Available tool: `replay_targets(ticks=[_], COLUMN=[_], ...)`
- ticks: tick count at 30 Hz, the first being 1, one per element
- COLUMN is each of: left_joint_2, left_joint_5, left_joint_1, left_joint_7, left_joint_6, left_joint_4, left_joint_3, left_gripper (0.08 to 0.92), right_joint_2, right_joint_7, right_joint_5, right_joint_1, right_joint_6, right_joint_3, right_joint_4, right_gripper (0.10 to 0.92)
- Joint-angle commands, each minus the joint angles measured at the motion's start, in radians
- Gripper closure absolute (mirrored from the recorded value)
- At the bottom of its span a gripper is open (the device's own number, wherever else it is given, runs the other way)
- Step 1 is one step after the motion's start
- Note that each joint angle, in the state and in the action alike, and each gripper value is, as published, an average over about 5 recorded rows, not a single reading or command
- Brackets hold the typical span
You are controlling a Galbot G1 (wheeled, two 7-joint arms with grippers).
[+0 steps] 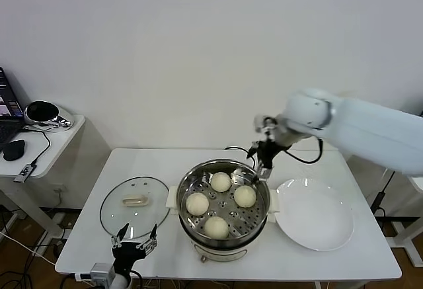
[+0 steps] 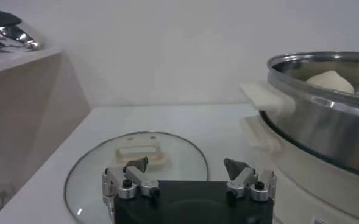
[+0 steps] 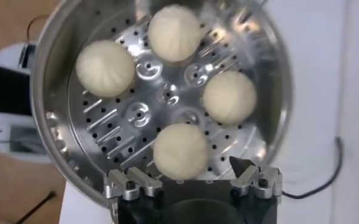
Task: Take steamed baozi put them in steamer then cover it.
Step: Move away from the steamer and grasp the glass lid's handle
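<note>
At the left of the white surface (image 1: 86,236) lies the round clear glass cover (image 1: 135,207) with its metal rim and cream-white oblong handle, flat and untouched. The left tool (image 1: 134,237) hovers at its near edge, fingers spread wide and empty. Just beside it, at the centre, stands the large shiny stainless-steel steamer (image 1: 223,231) on its cream base; all four smooth, dome-shaped cream-white baozi (image 1: 221,181) sit apart from one another on the perforated tray. The right tool (image 1: 262,170) hangs above the pot's far rim, fingers wide, holding nothing. To the right lies a flat white round plate (image 1: 314,222), bare. Loading looks finished; covering remains.
</note>
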Motion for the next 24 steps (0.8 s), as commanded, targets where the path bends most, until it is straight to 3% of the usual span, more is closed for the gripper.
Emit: replay_targets(ticks=[1, 5, 10, 16, 20, 24], left_joint_2=[-0.002, -0.003, 0.001, 0.024, 0.052, 0.082], left_joint_5=[-0.083, -0.066, 0.025, 0.125, 0.229, 0.370], left_joint_1=[0.009, 0.021, 0.031, 0.028, 0.012, -0.025], left_joint_7=[-0.036, -0.040, -0.048, -0.091, -0.104, -0.117], left_joint_6=[-0.056, -0.108, -0.187, -0.249, -0.287, -0.326], left_joint_4=[0.002, 0.008, 0.006, 0.010, 0.040, 0.088], left_joint_3=[-0.002, 0.001, 0.005, -0.014, -0.029, -0.043], left_gripper=[0.177, 0.177, 0.177, 0.177, 0.177, 0.177], right_joint_2=[-0.351, -0.324, -0.126, 0.261, 0.482, 0.588], right_joint_7=[0.373, 0.459, 0.596, 0.775, 0.785, 0.777], right_joint_5=[0.088, 0.091, 0.089, 0.094, 0.105, 0.096], right_joint_1=[-0.734, -1.205, -1.641, -1.945, -2.068, -2.127], right_joint_6=[0.191, 0.264, 0.341, 0.452, 0.505, 0.533], right_joint_3=[0.893, 1.367, 1.796, 2.000, 2.049, 2.051], right_joint_4=[0.147, 0.153, 0.191, 0.327, 0.355, 0.327], right_gripper=[0.203, 0.203, 0.203, 0.203, 0.203, 0.203])
